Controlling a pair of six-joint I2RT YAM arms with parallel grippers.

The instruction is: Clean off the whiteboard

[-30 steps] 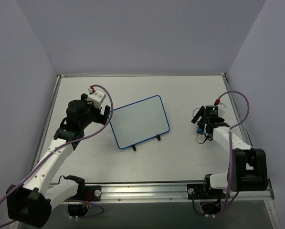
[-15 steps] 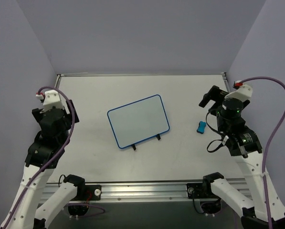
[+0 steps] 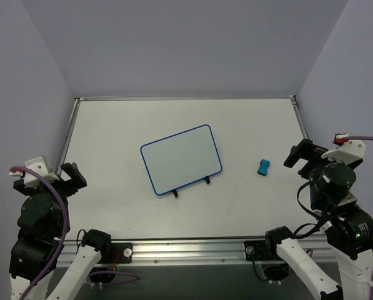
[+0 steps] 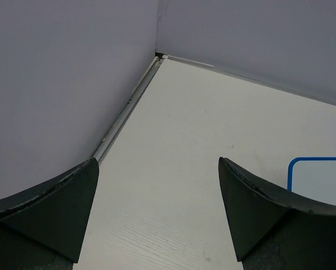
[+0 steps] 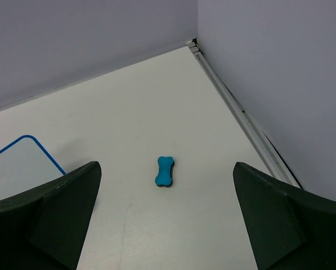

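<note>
The small white rectangular board with a thin blue rim (image 3: 181, 159) lies on the pale bench (image 3: 248, 122), ahead of and between both hands, well apart from each. The left hand (image 3: 72, 177) and right hand (image 3: 298, 154) are empty, fingers spread wide. A little blue bone-shaped eraser (image 3: 263, 167) lies ahead of the right hand.

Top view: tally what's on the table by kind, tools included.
whiteboard: 1
blue eraser: 1
tools: 2 (left tool, right tool, both open and holding nothing)
Total: 4
</note>
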